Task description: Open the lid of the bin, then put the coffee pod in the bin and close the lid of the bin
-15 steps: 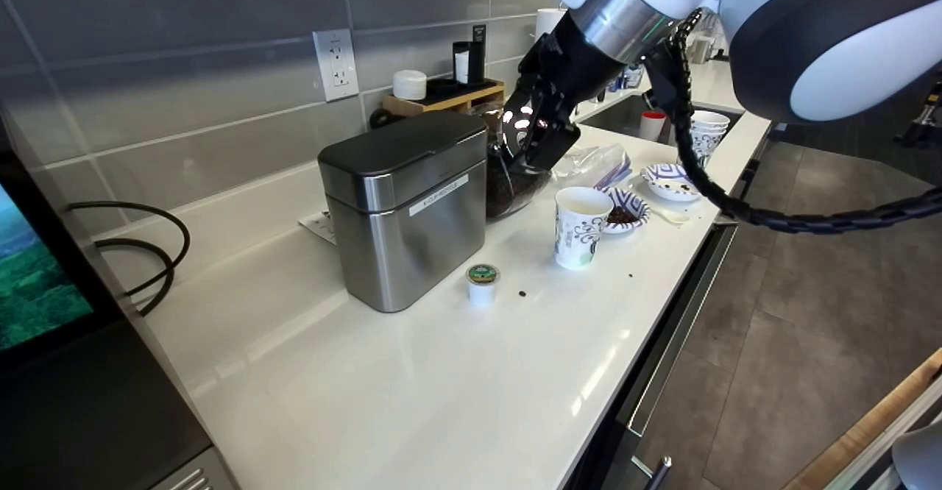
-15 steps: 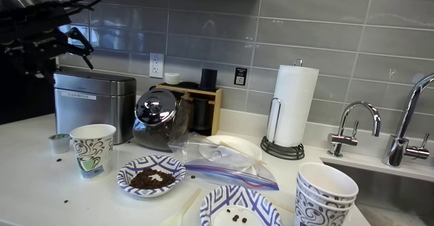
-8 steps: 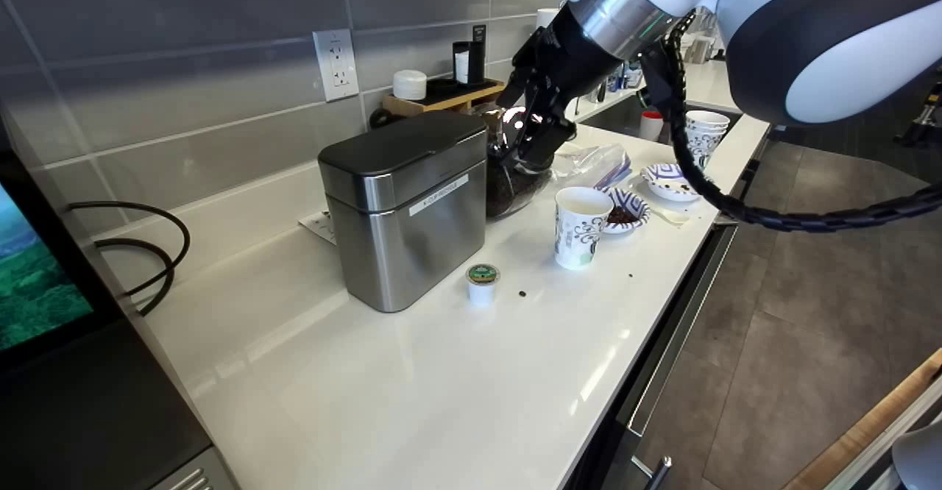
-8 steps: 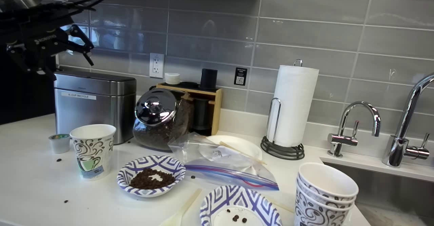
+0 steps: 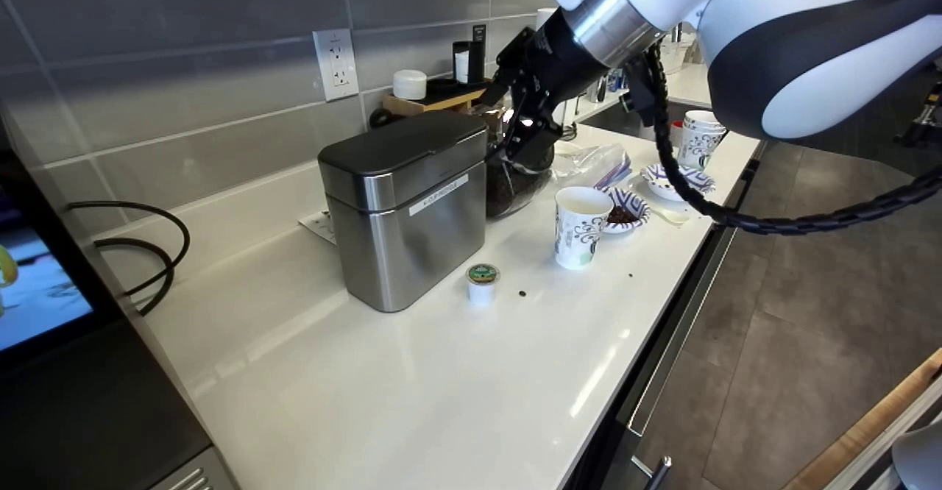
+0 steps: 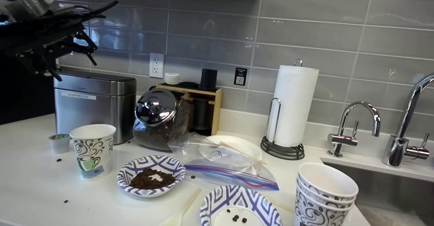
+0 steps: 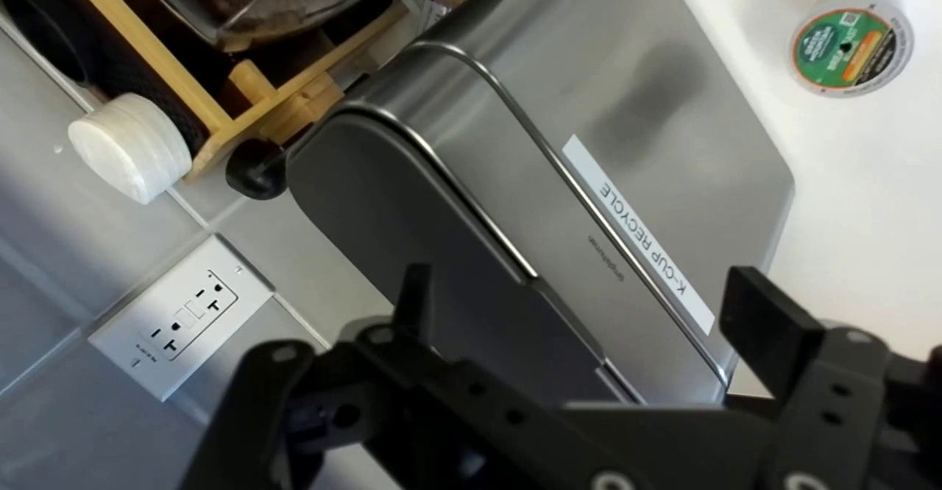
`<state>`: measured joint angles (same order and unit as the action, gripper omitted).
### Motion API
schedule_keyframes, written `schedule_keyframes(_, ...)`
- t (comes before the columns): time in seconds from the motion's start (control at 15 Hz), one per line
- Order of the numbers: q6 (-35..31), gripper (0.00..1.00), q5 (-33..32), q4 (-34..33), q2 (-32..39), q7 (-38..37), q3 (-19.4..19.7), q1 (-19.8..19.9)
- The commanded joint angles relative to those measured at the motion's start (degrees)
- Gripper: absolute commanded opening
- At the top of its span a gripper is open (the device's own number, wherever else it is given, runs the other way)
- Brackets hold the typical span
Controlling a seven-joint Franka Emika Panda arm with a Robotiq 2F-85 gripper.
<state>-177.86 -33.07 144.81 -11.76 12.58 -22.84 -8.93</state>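
The bin (image 5: 412,254) is a brushed-steel box on the counter, seen in both exterior views (image 6: 84,112) and in the wrist view (image 7: 662,100). Its dark lid (image 5: 405,140) is closed and also shows in the wrist view (image 7: 434,232). The coffee pod (image 5: 482,288), white with a green top, stands upright on the counter in front of the bin; it also shows in an exterior view (image 6: 60,144) and in the wrist view (image 7: 846,48). My gripper (image 7: 589,306) is open and empty above the lid's front edge, near one end. It also shows in an exterior view (image 6: 76,70).
A patterned paper cup (image 5: 578,229) stands near the pod. A glass jar of coffee beans (image 6: 159,120) and a wooden shelf (image 6: 217,112) stand beside the bin. A bowl of beans (image 6: 152,176) and a plastic bag (image 6: 220,161) lie farther along. A tiled wall (image 5: 221,70) rises behind.
My gripper has shifted a little towards the bin and tilted slightly, with its fingers still open. The bin, lid and pod have not moved.
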Motion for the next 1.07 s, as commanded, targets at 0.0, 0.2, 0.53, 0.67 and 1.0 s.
schedule_keyframes(0.0,-0.7,1.0,-4.0,-2.8,3.1,0.4,-1.8,2.6)
schedule_keyframes(0.2,-1.3,1.0,-7.4,-4.7,4.6,-0.3,-2.9,4.3)
schedule_keyframes(0.53,-1.1,1.0,-12.2,-7.2,6.9,-1.1,-4.4,5.8)
schedule_keyframes(0.67,-1.1,1.0,-13.9,-8.0,7.7,-1.5,-4.7,6.1)
schedule_keyframes(1.0,-1.4,1.0,-18.6,-9.7,8.9,-3.0,-4.7,6.9)
